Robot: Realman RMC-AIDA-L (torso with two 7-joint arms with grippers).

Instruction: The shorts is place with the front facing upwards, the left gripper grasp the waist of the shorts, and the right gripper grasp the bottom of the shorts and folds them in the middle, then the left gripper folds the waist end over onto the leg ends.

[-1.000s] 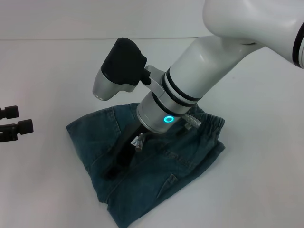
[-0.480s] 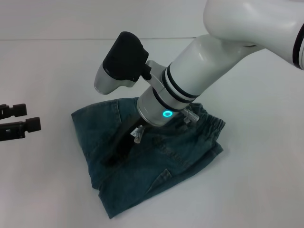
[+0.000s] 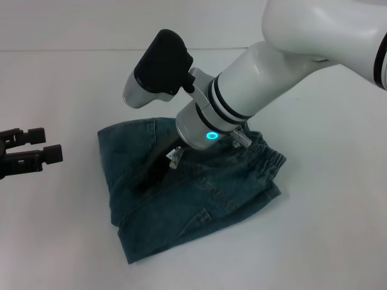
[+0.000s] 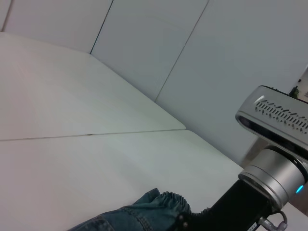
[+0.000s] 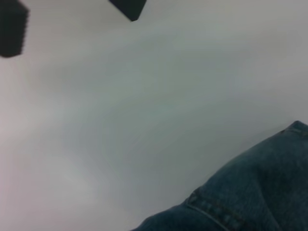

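The blue denim shorts (image 3: 224, 187) lie folded on the white table, elastic waist (image 3: 272, 160) toward the right, leg ends toward the front left. My right gripper (image 3: 145, 178) reaches down from the right onto the left half of the shorts, its dark fingers open on the fabric. My left gripper (image 3: 33, 145) hovers open at the left edge, apart from the shorts and holding nothing. The left wrist view shows the gathered waist (image 4: 161, 199) beside the right arm's wrist (image 4: 269, 178). In the right wrist view a denim edge (image 5: 250, 192) shows, with the left gripper's fingers (image 5: 12, 29) farther off.
The white table (image 3: 72, 241) stretches all around the shorts, with a plain wall (image 4: 216, 57) behind it. The right arm's bulky white forearm (image 3: 290, 54) hangs over the table's back right.
The right gripper has moved back and slightly right, dragging the shorts with it. The left gripper has advanced to the right, toward the shorts.
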